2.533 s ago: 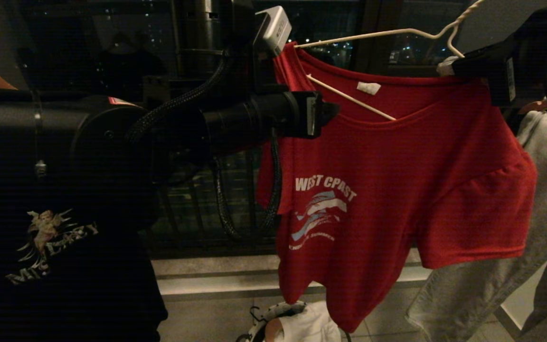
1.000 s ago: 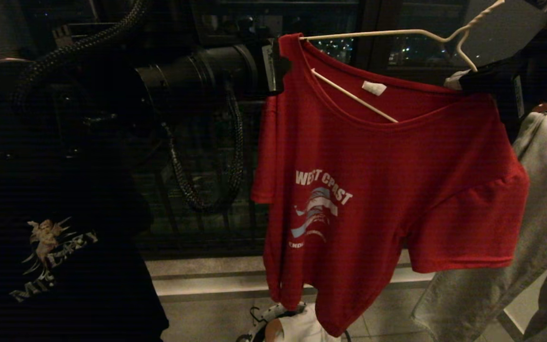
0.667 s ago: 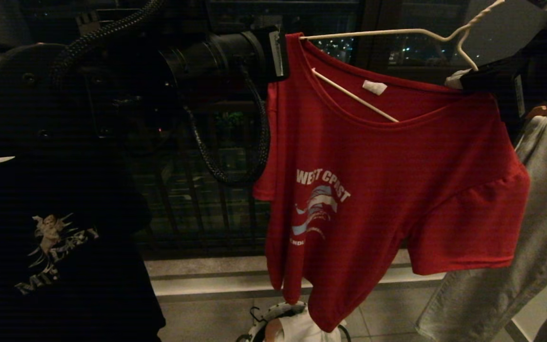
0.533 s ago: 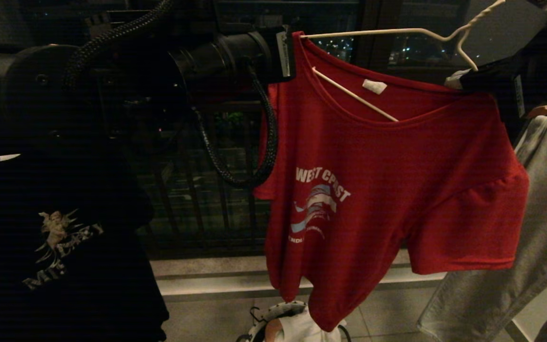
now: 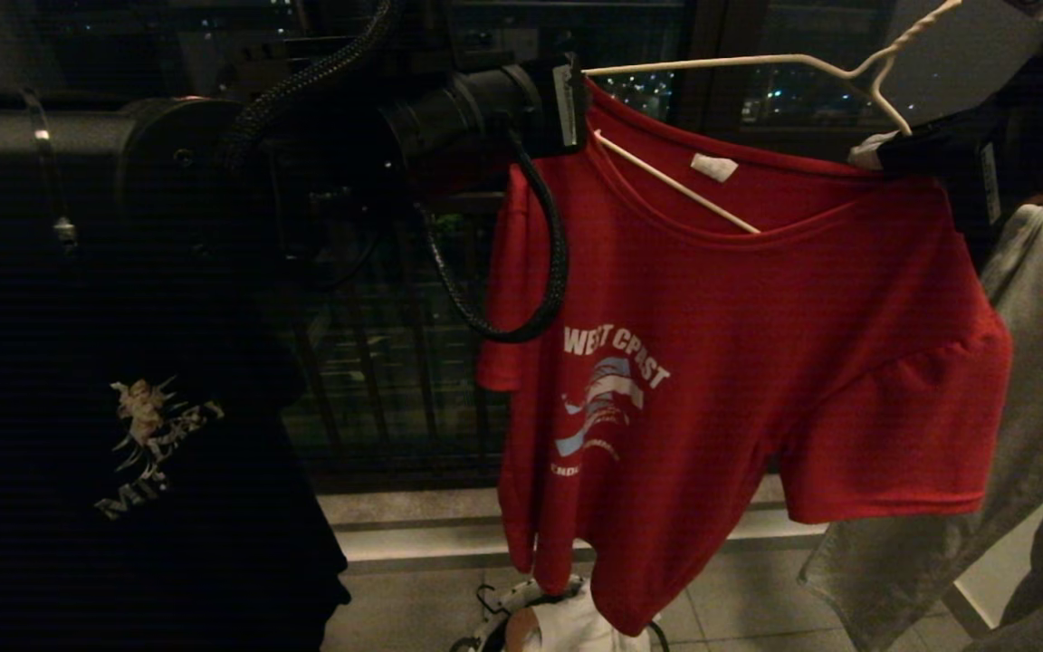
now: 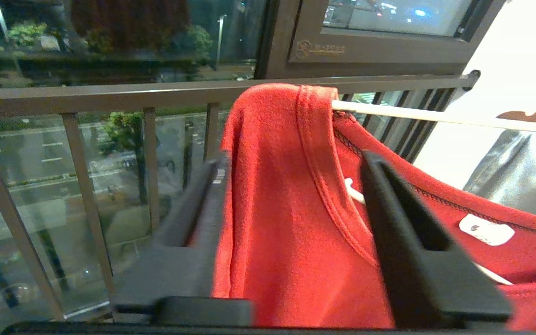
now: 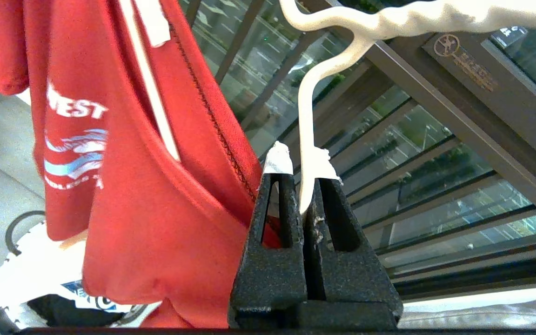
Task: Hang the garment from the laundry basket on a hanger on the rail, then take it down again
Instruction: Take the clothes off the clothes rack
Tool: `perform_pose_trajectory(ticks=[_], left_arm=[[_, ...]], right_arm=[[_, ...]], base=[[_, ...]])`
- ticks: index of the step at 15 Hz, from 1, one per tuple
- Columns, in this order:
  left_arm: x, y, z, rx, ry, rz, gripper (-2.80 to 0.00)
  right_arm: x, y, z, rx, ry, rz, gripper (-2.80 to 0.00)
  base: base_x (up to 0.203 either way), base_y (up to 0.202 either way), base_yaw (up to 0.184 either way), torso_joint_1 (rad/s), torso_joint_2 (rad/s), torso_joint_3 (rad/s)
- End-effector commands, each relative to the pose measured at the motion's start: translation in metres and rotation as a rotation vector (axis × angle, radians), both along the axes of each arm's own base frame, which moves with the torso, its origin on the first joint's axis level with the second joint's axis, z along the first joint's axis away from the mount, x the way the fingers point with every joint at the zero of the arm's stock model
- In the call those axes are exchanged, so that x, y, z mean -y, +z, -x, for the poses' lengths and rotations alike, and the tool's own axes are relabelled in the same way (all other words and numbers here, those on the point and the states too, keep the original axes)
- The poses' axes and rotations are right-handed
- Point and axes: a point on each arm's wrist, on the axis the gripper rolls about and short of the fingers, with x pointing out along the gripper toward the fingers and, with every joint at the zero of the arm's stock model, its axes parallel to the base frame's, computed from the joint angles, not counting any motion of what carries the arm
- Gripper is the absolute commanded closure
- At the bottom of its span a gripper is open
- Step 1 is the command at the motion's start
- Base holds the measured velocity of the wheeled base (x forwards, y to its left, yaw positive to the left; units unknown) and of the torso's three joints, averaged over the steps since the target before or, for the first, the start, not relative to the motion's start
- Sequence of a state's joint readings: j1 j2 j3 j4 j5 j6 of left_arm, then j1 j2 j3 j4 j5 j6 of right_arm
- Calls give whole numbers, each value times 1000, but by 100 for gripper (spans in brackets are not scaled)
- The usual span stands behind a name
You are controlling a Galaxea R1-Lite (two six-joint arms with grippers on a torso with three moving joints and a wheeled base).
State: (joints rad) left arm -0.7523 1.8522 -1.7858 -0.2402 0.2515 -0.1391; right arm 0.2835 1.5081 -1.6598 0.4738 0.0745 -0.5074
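Between the fingers of the left gripper (image 6: 291, 195) hangs the shoulder of the red T-shirt (image 5: 739, 362), draped over one end of the cream wire hanger (image 5: 739, 63). The jaws stand apart w/ cloth filling the gap; the left wrist view doesn't settle whether the fingers (image 6: 407, 232) press the fabric or just straddle it, prob. loose. Just beyond that claw the hanger's top wire runs off bare toward the far side, w/ a balcony railing (image 6: 110, 97) behind it.

On the other side, the right gripper (image 7: 303, 186) is clamped shut on the hanger's wire just below the twisted neck, white-taped fingertips (image 7: 278, 160) pinching the wire. Beside and below this claw the shirt hangs down, neckline sagging open, a lower wire of the hanger crossing inside the collar near the white label (image 5: 713, 167). The "WEST COAST" print faces the head camera.

Well below both claws, on the tiled floor, sits the laundry basket (image 5: 494, 620), patterned rim partly seen, white cloth (image 5: 576, 629) in it, shirt hem hanging in front.

Beyond the left arm hangs a black T-shirt w/ angel print (image 5: 150, 444); past the right claw, a grey garment (image 5: 1019, 471).
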Motion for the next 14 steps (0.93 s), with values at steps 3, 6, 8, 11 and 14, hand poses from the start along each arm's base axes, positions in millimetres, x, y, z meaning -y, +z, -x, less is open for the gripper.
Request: perform_pose_trajectory(ticks=[3,6,8,11,14], left_arm=[[6,-6,-15,12,41,-19,-280],[10,-9,-23,10,85,-18,-280],[8,-10,-27,11,110,-16,-280],[4,-8,-28,30,122,4,-280],[0,-7,-29,27,149,6,-280]], right_arm=[[0,0,0,-1,2,5,0],[0,0,0,0,3,6,0],[0,0,-1,-1,3,6,0],[0,-1,-1,-2,3,7,0],[-1,-1,-3,-4,2,6,0]], base=[[0,0,0,0,0,0],[0,0,0,0,0,0],[0,0,0,0,0,0],[0,0,0,0,0,0],[0,0,0,0,0,0]])
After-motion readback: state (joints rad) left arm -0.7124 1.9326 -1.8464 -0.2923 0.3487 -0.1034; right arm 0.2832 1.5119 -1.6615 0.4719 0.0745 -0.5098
